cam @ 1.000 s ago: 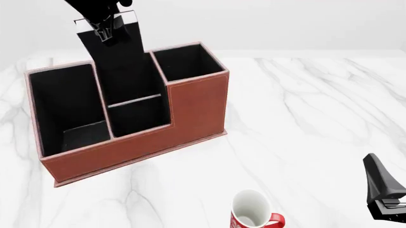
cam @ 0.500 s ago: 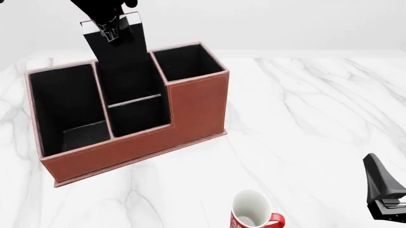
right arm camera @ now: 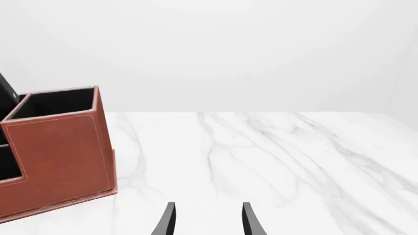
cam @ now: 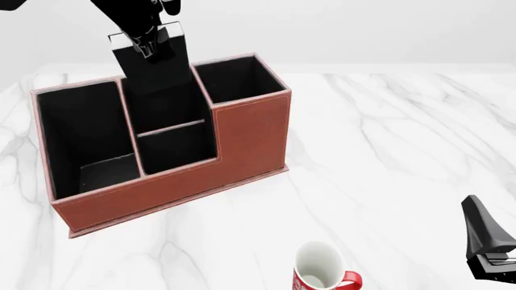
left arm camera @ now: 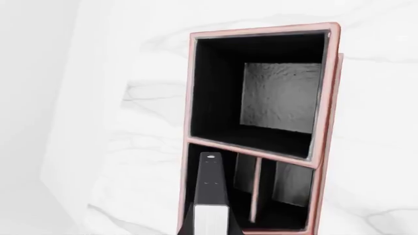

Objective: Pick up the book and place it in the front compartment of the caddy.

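My left gripper (cam: pixel 148 40) is shut on the top edge of the black book (cam: pixel 157 75) and holds it upright, slightly tilted. The book's lower end is down in the caddy's (cam: pixel 250 130) front compartment (cam: pixel 200 112), the middle pocket behind the thin divider (cam: pixel 171 127). In the left wrist view the book shows edge-on, with its white page edge (left arm camera: pixel 210 220) over the same pocket of the caddy (left arm camera: pixel 330 98). My right gripper (cam: pixel 485 240) is open and empty, low at the near right; its fingers (right arm camera: pixel 168 219) hover over bare table.
A red-and-white mug (cam: pixel 322 272) stands upright near the table's front edge, left of my right gripper. The caddy's wide end pocket (cam: pixel 81 133) is on the left and its small tall pocket (cam: pixel 238 78) is on the right. The caddy's right end shows in the right wrist view (right arm camera: pixel 58 156).
My left gripper has moved down and slightly right with the book, sinking it deeper into the pocket behind the divider. The right arm has not moved.
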You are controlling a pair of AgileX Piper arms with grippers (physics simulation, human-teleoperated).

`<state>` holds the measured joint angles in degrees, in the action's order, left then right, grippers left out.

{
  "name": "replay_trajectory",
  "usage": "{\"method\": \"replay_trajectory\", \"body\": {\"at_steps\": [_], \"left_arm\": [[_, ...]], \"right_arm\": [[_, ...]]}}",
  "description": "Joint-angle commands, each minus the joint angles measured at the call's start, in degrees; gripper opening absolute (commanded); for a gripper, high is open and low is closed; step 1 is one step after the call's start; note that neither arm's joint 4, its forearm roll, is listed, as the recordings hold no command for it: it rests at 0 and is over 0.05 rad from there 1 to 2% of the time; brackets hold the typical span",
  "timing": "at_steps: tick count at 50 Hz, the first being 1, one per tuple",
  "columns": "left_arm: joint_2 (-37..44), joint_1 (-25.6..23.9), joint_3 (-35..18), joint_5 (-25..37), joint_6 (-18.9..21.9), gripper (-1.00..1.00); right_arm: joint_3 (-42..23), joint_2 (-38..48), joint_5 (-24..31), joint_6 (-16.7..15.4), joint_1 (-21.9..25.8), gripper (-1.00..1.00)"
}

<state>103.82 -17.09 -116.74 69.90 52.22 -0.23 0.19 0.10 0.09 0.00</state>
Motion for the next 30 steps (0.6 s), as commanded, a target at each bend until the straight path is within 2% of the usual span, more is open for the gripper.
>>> {"method": "replay_trajectory", "body": {"at_steps": [1, 2, 4, 13, 17, 19, 30], "left_arm": [[0.0, 0.2, -0.1, 0.0, 0.9, -1.00], [0.1, 1.4, 0.0, -0.1, 1.9, -1.00], [0.2, 0.1, 0.1, 0.0, 0.4, -1.00], [-0.2, -0.2, 1.2, -0.1, -0.4, -1.00], [-0.7, 1.2, 3.7, -1.1, 0.8, -1.00], [-0.5, 0.3, 2.7, -0.6, -0.4, -1.00], [-1.6, 1.7, 7.2, -3.4, 0.5, -1.00]], "right_arm": [[0.0, -0.1, 0.1, 0.0, 0.0, 1.00], [0.0, -0.1, 0.1, 0.0, 0.0, 1.00], [0.0, -0.1, 0.1, 0.0, 0.0, 1.00], [0.0, -0.1, 0.1, 0.0, 0.0, 1.00], [0.0, -0.1, 0.1, 0.0, 0.0, 1.00], [0.0, -0.1, 0.1, 0.0, 0.0, 1.00], [0.0, -0.1, 0.1, 0.0, 0.0, 1.00]]}}
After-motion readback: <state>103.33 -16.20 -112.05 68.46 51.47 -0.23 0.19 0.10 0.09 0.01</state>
